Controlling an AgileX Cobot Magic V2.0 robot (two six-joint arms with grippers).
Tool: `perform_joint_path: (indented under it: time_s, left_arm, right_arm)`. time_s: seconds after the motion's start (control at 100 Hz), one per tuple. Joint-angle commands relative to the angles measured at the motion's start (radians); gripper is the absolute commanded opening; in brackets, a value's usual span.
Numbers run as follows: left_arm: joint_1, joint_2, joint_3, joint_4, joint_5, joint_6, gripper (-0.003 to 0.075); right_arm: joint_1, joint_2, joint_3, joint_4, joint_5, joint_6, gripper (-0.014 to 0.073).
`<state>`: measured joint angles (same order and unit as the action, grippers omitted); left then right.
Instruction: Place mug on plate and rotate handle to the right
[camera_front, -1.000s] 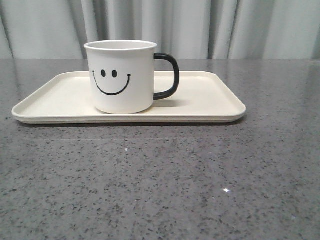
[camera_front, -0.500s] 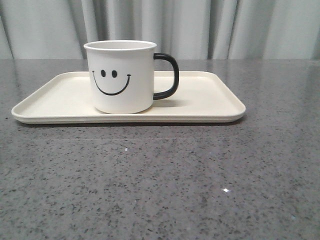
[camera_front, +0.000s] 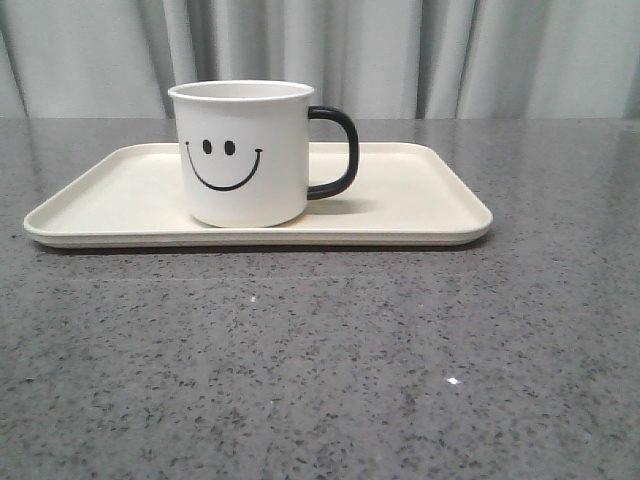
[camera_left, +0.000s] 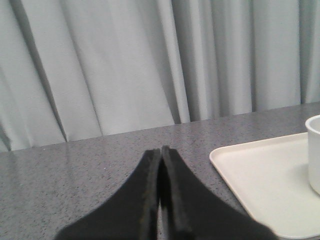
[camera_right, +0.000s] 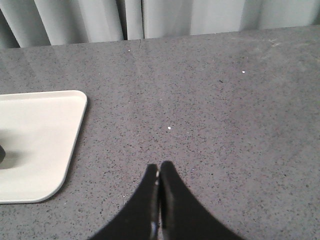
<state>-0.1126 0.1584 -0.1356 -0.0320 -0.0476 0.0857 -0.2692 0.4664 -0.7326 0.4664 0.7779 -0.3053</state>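
The white mug (camera_front: 240, 155) with a black smiley face stands upright on the cream plate (camera_front: 420, 200), left of the plate's middle. Its black handle (camera_front: 335, 152) points to the right. Neither gripper appears in the front view. In the left wrist view my left gripper (camera_left: 160, 150) is shut and empty over the table, with the plate's corner (camera_left: 260, 180) and the mug's edge (camera_left: 314, 150) off to one side. My right gripper (camera_right: 158, 166) is shut and empty over bare table, apart from the plate's corner (camera_right: 40, 140).
A grey speckled stone table (camera_front: 320, 370) carries the plate. Pale grey curtains (camera_front: 400, 50) hang behind the table's far edge.
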Motion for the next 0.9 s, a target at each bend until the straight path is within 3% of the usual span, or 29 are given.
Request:
perform_joint_path:
  time_s: [0.0,0.26,0.89]
  left_arm:
    - [0.035,-0.059,0.018,-0.033,-0.1,-0.002,-0.002]
    - [0.063,-0.192,0.115,-0.04,-0.109,-0.002,-0.002]
    - [0.063,-0.192,0.146,-0.033,-0.08,0.002,-0.002]
  right_arm:
    - [-0.002,0.004,-0.026,0.013,-0.061,-0.002,-0.0067]
    - [-0.002,0.004,-0.026,0.013,-0.061,-0.002,-0.0067]
    - [-0.002,0.004,-0.026,0.013,-0.061,-0.002,-0.0067]
